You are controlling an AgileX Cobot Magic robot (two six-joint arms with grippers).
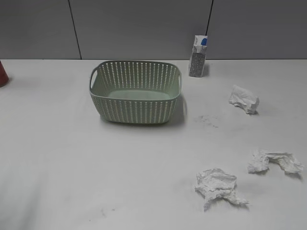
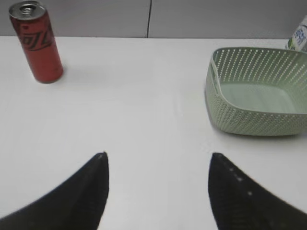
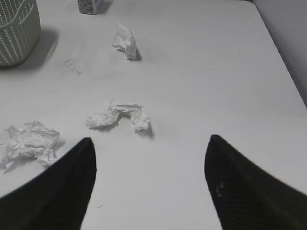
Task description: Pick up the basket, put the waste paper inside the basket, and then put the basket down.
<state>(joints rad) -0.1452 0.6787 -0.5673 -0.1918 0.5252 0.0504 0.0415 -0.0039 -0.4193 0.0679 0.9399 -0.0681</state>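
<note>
The pale green slotted basket (image 1: pixel 135 91) stands empty on the white table, and shows at the right of the left wrist view (image 2: pixel 256 91) and at the top left of the right wrist view (image 3: pixel 17 29). Three crumpled white paper wads lie to its right: a far one (image 1: pixel 243 99) (image 3: pixel 125 41), a middle one (image 1: pixel 274 161) (image 3: pixel 119 115) and a near one (image 1: pixel 218 187) (image 3: pixel 29 142). My left gripper (image 2: pixel 158 155) is open and empty, left of the basket. My right gripper (image 3: pixel 149 140) is open and empty, just short of the middle wad. Neither gripper shows in the exterior view.
An upright white-grey carton with a blue mark (image 1: pixel 198 55) stands behind the basket's right end. A red drink can (image 2: pixel 36 41) stands at the far left, its edge showing in the exterior view (image 1: pixel 2 73). The table's right edge (image 3: pixel 283 62) runs beside the right gripper.
</note>
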